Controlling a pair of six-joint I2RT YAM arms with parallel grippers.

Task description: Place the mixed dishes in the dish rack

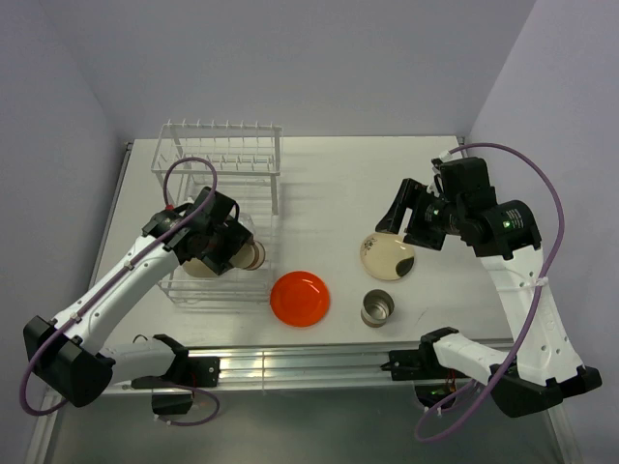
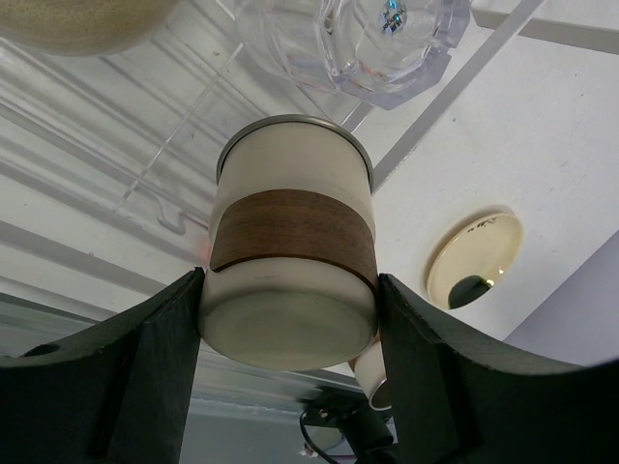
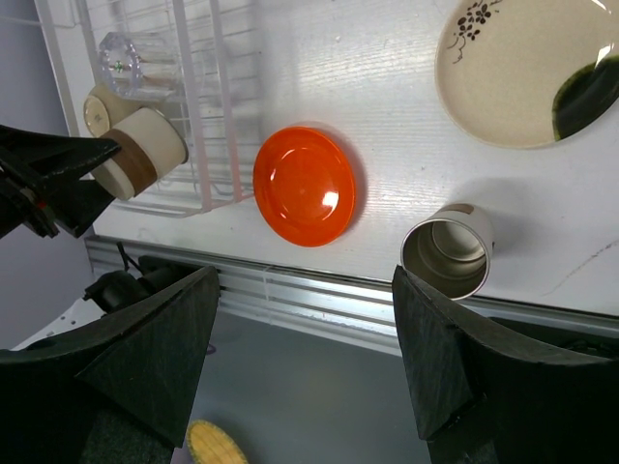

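My left gripper is shut on a small steel cup with a cream body and a brown band. It holds the cup on its side over the near right part of the white wire dish rack. A white-beige bowl and a clear glass lie in the rack. The orange-red plate, the second steel cup and the cream plate sit on the table. My right gripper is open and empty above the cream plate; its wrist view shows the plate, the cup and the orange-red plate.
The table's front metal rail runs along the near edge. Grey walls close in the back and both sides. A yellow object lies on the floor below the table edge.
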